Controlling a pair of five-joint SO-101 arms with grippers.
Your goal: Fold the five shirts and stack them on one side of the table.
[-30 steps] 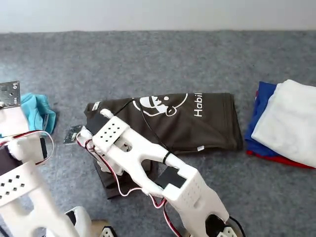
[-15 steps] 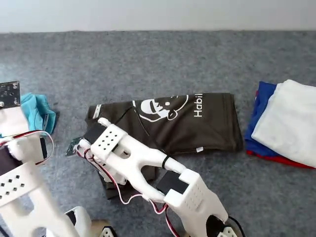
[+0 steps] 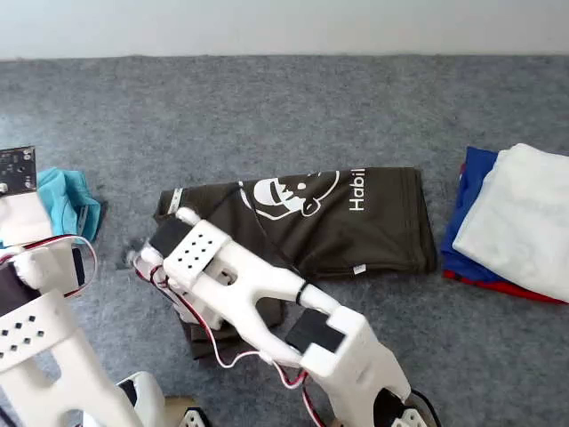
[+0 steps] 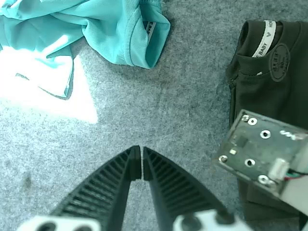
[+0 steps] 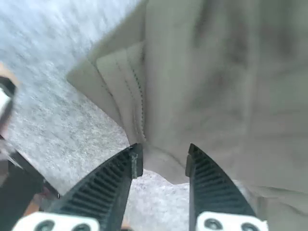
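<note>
right claw [image 5: 162, 161]: spread. The edge of the dark shirt [image 5: 216, 72] dips between my fingers, with stacked fold layers beside one of them.
left claw [image 4: 142, 162]: pressed together, tip to tip, over bare grey tabletop [image 4: 192, 101].
dark shirt, high view: mid tabletop, lying flat with the print up. My right arm crosses its 8 o'clock corner, and a folded flap lies under the arm.
teal shirt [image 4: 115, 29]: crumpled at the tabletop's 9 o'clock edge, with a strip of bare tabletop between it and the dark shirt.
stack [image 3: 511, 222]: 3 o'clock edge. The white shirt [image 3: 524, 213] is on top of the blue shirt [image 3: 476, 178], and a red edge [image 3: 498, 286] shows underneath.
high view adds: overall layout, the stack and the print.
left wrist view adds: the dark shirt's collar label and round patch, and the circuit board [image 4: 262, 154] on my right arm hanging over that shirt's edge.
right wrist view adds: the gap between my fingers and the hem seam up close. In the high view that claw is hidden under my arm.
</note>
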